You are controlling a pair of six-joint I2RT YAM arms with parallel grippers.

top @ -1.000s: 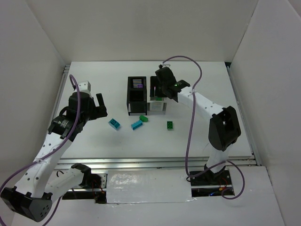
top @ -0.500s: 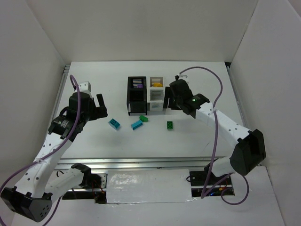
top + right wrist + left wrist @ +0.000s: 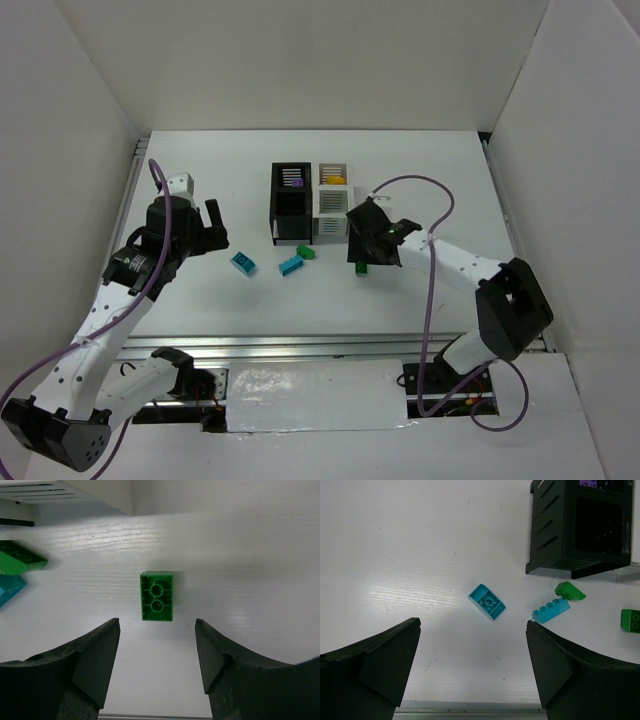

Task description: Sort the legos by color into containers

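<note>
Seeing green lego whole on right wrist cam, untouched, just ahead of my right claw, jaws apart; overhead mostly hides it. Left claw wide, empty.

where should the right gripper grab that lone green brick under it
By its two long side faces, straight down from above: the green brick lies flat, long sides facing the right gripper fingers, with bare table on both sides.

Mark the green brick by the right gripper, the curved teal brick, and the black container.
green brick (image 3: pixel 157 596), right wrist view, centre of its upward face.
teal brick (image 3: pixel 487 601), left wrist view, middle of its top.
black container (image 3: pixel 551 530), left wrist view, slatted side wall.
</note>
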